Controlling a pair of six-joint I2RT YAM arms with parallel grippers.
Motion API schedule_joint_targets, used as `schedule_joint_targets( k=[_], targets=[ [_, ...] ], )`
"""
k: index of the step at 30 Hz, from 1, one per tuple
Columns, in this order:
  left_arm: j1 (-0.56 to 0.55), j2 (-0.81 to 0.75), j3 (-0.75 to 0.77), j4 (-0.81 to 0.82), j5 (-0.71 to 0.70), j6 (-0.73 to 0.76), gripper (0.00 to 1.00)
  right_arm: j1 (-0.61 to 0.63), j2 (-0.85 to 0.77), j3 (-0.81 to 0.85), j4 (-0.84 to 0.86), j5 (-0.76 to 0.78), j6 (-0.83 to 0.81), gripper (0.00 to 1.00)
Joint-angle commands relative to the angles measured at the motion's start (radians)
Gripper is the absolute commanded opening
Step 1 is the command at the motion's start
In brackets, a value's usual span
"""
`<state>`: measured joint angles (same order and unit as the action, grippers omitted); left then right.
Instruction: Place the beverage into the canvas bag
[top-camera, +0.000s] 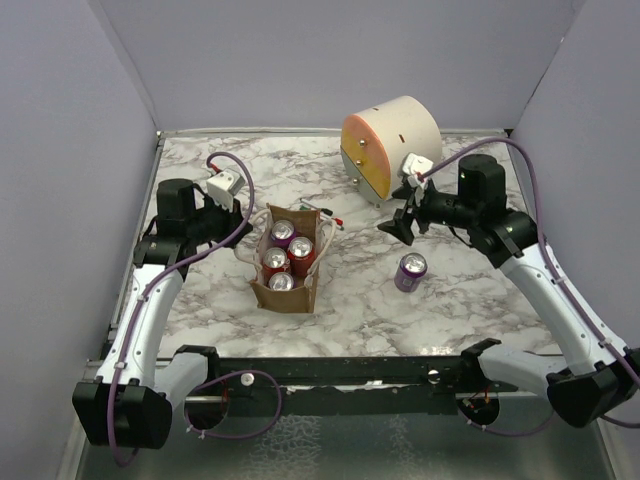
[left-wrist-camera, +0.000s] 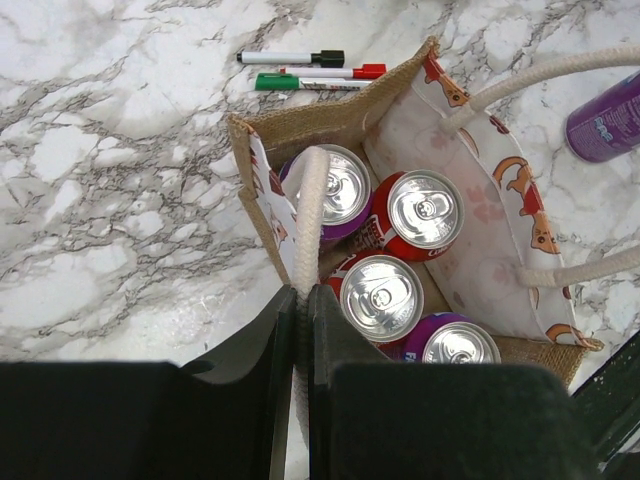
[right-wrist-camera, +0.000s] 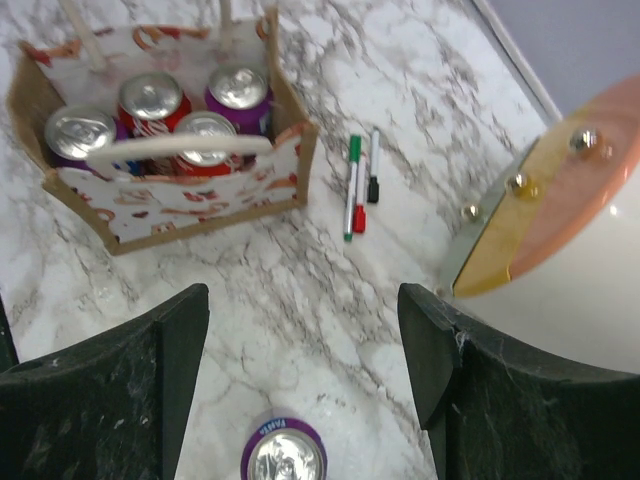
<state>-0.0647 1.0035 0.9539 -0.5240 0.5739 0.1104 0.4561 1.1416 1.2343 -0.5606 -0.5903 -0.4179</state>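
The tan canvas bag (top-camera: 285, 297) stands upright left of centre and holds several red and purple cans. My left gripper (top-camera: 236, 226) is at its left side, shut on the bag's white loop handle (left-wrist-camera: 312, 200); in the left wrist view the jaws (left-wrist-camera: 302, 295) pinch the rope. A purple beverage can (top-camera: 410, 271) stands upright on the table, to the right of the bag. My right gripper (top-camera: 398, 225) is open and empty, hovering above and just behind that can. In the right wrist view the can (right-wrist-camera: 284, 455) sits low between the spread fingers (right-wrist-camera: 303, 300), with the bag (right-wrist-camera: 180, 210) beyond.
A large cream-and-orange drum (top-camera: 390, 145) lies at the back right, close behind my right gripper. Three markers (top-camera: 320, 212) lie just behind the bag. Grey walls enclose the marble table on three sides.
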Motion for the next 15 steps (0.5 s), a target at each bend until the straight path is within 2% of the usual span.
schedule_joint_targets(
  k=[1, 5, 8, 15],
  targets=[
    [0.008, 0.016, 0.032, 0.006, -0.053, -0.017, 0.00, -0.096, -0.091, -0.146, 0.013, 0.066, 0.006, 0.77],
    [0.008, 0.034, 0.038, 0.006, -0.041, -0.017, 0.00, -0.109, -0.088, -0.205, -0.091, 0.126, -0.043, 0.78],
    [0.008, 0.047, 0.046, 0.004, -0.040, -0.016, 0.00, -0.109, -0.102, -0.240, -0.140, 0.113, -0.087, 0.79],
    [0.009, 0.057, 0.046, 0.005, -0.041, -0.014, 0.00, -0.109, -0.094, -0.262, -0.235, 0.111, -0.167, 0.88]
  ],
)
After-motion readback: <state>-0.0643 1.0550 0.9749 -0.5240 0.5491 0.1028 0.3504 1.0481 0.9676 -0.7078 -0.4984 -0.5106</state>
